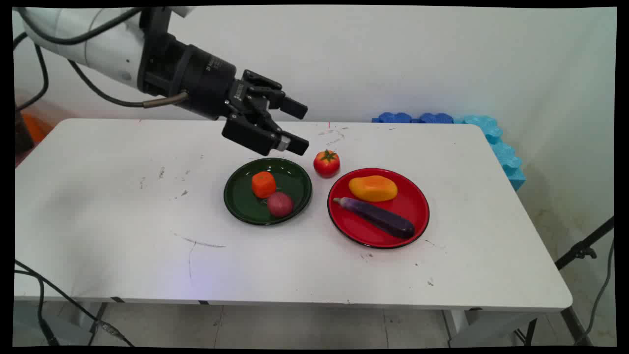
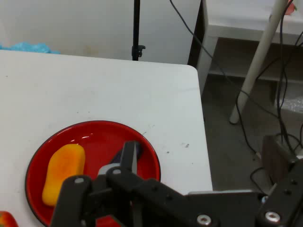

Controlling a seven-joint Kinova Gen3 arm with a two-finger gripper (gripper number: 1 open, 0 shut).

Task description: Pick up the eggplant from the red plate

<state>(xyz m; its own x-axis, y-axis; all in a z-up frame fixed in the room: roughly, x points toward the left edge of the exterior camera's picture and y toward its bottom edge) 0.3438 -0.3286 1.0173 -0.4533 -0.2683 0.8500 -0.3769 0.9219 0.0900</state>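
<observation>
Hovering tool (image 1: 300, 127) apparently above green plate's (image 1: 241, 206) rim.

The open gripper (image 1: 300, 127) hangs above the table, empty, at 12 o'clock of the green plate (image 1: 241, 204). The tomato (image 1: 327, 162) stands upright nearest it, between the green plate and the red plate (image 1: 417, 206).

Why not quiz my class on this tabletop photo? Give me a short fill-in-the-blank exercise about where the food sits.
1. The mango and the eggplant lie on the ____ plate.
2. The carrot piece sits on the ____ plate.
3. The ____ stands on the bare table, between the plates.
4. The pincer hangs above the table holding ____.

Missing words: red; green; tomato; nothing
</observation>
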